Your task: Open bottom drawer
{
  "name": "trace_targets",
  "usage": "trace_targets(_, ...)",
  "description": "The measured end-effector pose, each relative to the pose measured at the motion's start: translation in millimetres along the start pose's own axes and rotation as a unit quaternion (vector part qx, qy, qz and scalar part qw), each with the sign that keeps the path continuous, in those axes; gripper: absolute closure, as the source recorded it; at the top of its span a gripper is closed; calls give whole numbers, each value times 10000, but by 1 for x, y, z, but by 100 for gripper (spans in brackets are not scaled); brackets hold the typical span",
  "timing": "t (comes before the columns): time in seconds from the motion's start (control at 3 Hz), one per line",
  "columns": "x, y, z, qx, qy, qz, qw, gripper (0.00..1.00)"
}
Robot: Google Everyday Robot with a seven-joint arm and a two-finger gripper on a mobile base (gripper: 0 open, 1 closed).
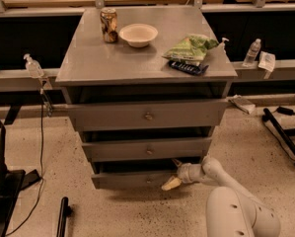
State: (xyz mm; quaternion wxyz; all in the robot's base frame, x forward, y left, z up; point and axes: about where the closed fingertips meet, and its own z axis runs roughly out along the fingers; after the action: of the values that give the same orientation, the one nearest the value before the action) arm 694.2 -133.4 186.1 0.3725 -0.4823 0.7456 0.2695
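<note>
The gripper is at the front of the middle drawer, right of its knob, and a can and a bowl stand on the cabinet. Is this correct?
Not quite. The camera view shows the gripper at the front of the bottom drawer, not the middle drawer, right of its knob. The can and the bowl do stand on the cabinet.

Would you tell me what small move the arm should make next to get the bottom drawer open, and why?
Probably a short, straight pull toward the camera. The pincer is at the front of the bottom drawer, to the right of its knob. The drawer looks only slightly out, with a dark gap above its front.
</note>
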Motion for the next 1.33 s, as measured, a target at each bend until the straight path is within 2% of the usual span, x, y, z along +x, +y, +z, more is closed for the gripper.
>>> trace_targets(0.33,9,4,-4,-58,88,23,9999,31)
trace_targets(0.67,5,4,-6,-58,88,23,9999,29)
trace_targets(1.0,14,17,-8,-301,185,-32,9994,19)
trace_targets(1.33,11,18,-11,-303,186,-32,9994,24)
